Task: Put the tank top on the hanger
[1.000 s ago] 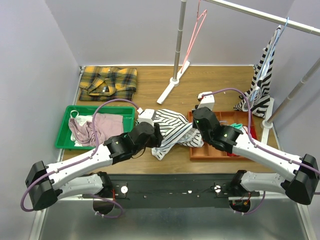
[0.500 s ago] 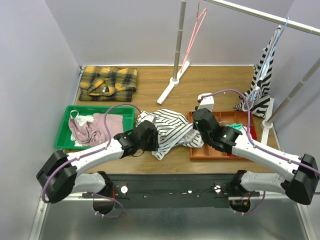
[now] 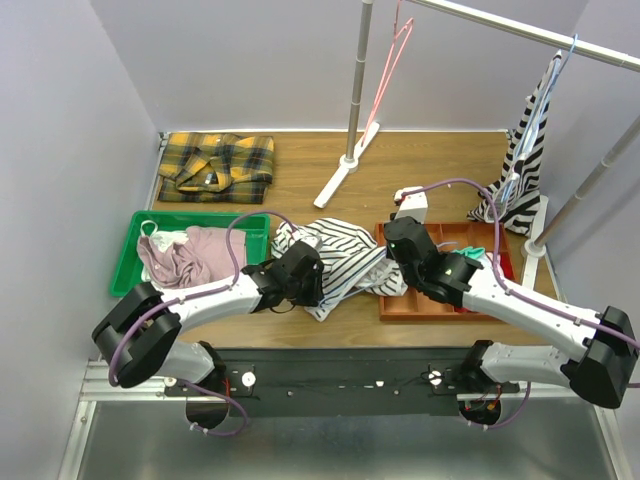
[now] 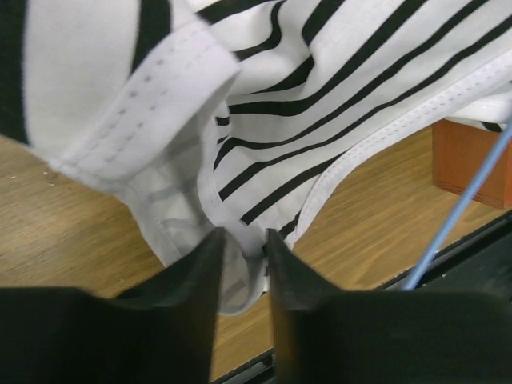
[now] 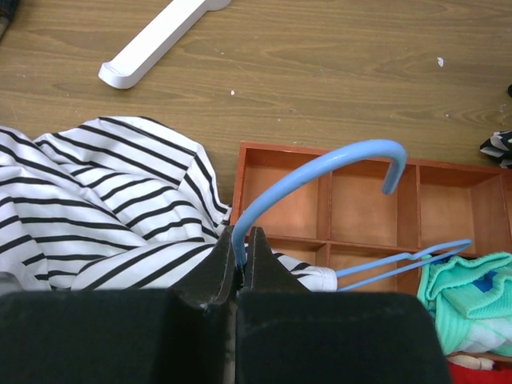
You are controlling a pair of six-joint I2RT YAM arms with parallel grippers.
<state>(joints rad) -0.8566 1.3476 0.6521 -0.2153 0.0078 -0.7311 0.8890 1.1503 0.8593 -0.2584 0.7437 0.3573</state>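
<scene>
The tank top (image 3: 340, 255), white with thin dark stripes, lies crumpled at the table's middle, one end draped over the orange tray (image 3: 470, 303). My left gripper (image 3: 312, 278) is shut on a hem fold of the tank top (image 4: 320, 104) just above the wood; the fold sits between its fingers (image 4: 244, 244). My right gripper (image 3: 398, 238) is shut on the light-blue hanger (image 5: 320, 172) at the base of its hook, over the tray (image 5: 360, 212). The hanger's wire body runs under the cloth and past the tray. The tank top also shows in the right wrist view (image 5: 104, 208).
A green bin (image 3: 128, 270) with pink and white cloth stands at left. A yellow plaid shirt (image 3: 215, 165) lies at back left. A rack pole (image 3: 358, 80) with white foot stands behind, carrying a pink hanger (image 3: 390, 60). A bold-striped garment (image 3: 525, 160) hangs at right. Teal cloth (image 5: 468, 300) lies in the tray.
My left arm has come down, its gripper moving onto the tank top's near edge and closing on a hem fold. The right arm has barely moved.
</scene>
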